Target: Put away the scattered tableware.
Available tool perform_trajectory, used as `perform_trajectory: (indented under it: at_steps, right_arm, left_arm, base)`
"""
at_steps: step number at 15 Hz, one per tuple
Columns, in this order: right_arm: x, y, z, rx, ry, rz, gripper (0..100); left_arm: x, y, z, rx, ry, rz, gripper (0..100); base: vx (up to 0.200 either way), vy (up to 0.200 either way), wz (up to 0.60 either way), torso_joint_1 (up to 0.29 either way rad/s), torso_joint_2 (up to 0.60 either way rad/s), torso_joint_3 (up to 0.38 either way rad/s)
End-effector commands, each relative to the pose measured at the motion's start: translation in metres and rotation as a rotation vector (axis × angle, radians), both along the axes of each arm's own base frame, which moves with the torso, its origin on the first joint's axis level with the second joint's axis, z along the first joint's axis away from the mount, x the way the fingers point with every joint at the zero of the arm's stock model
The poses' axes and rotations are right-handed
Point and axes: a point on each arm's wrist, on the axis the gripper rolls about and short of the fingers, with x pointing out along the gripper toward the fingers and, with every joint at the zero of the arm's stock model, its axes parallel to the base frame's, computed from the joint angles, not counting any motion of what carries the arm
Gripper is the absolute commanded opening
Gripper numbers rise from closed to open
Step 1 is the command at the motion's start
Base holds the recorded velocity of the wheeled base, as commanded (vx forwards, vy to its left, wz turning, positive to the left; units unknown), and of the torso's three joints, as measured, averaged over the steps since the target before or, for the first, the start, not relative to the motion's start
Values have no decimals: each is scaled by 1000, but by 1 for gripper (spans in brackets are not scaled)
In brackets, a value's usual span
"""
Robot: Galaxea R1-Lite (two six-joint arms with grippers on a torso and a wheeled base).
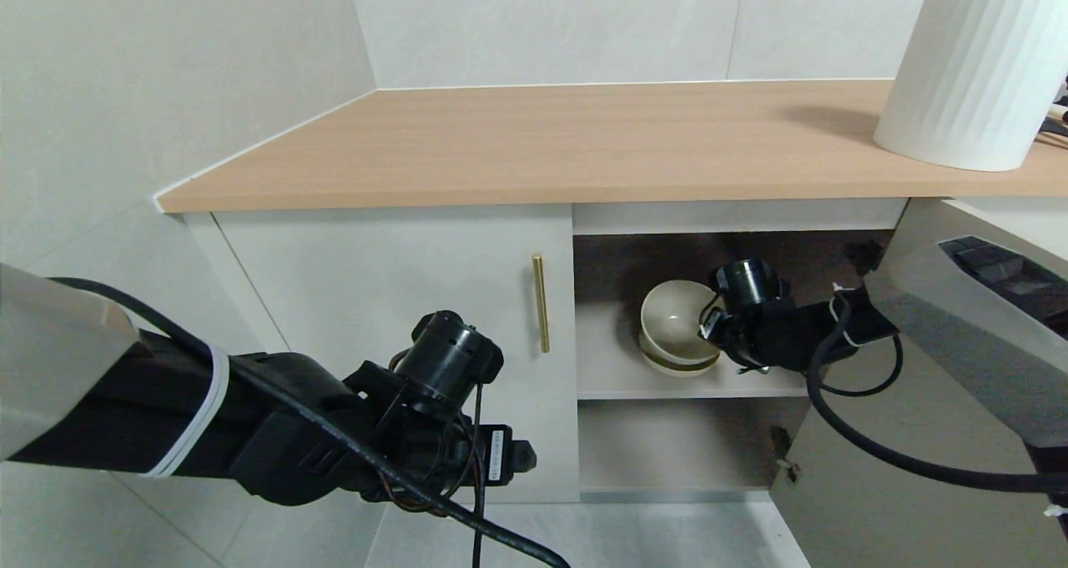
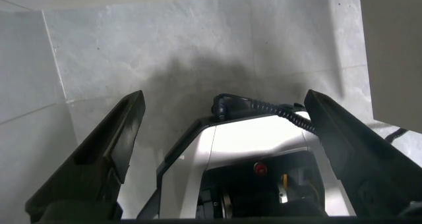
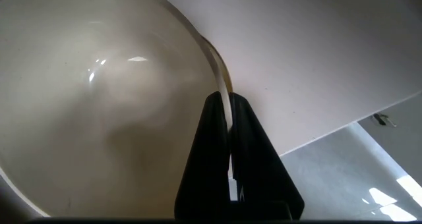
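Observation:
A cream bowl tilts on top of another bowl on the middle shelf of the open cabinet. My right gripper reaches into the cabinet from the right and is shut on the top bowl's right rim. In the right wrist view the black fingers pinch the bowl's thin edge just above the shelf. My left gripper hangs low in front of the closed left door; its fingers stand wide apart over the grey floor, with nothing between them.
A tall white ribbed vase stands on the wooden countertop at the right. The left door has a gold handle. The right door is swung open beside my right arm. A lower compartment lies under the shelf.

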Motion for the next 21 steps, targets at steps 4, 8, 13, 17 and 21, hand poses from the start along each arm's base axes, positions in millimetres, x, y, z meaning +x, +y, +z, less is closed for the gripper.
perform_trajectory:
  at_steps: [4,8,13,17,21]
  right_arm:
    - [4,2,-9,-12,35,1,0]
    - [3,4,-9,-12,36,6,0]
    - [0,4,-8,-13,49,10,100]
    - [-15,4,7,-17,83,30,100]
    - [-90,11,53,10,148,269,100]
  left_arm:
    - [1,-1,-2,2,4,0,100]
    - [0,0,-2,3,5,0,100]
    - [0,-1,-1,0,1,0,100]
    - [-1,1,9,-16,-25,5,100]
    - [-19,31,70,-74,-178,74,100]
  base:
    - [0,0,0,0,0,0]
    - [0,0,0,0,0,0]
    - [0,0,0,0,0,0]
    - [0,0,0,0,0,0]
    - [0,0,0,0,0,0]
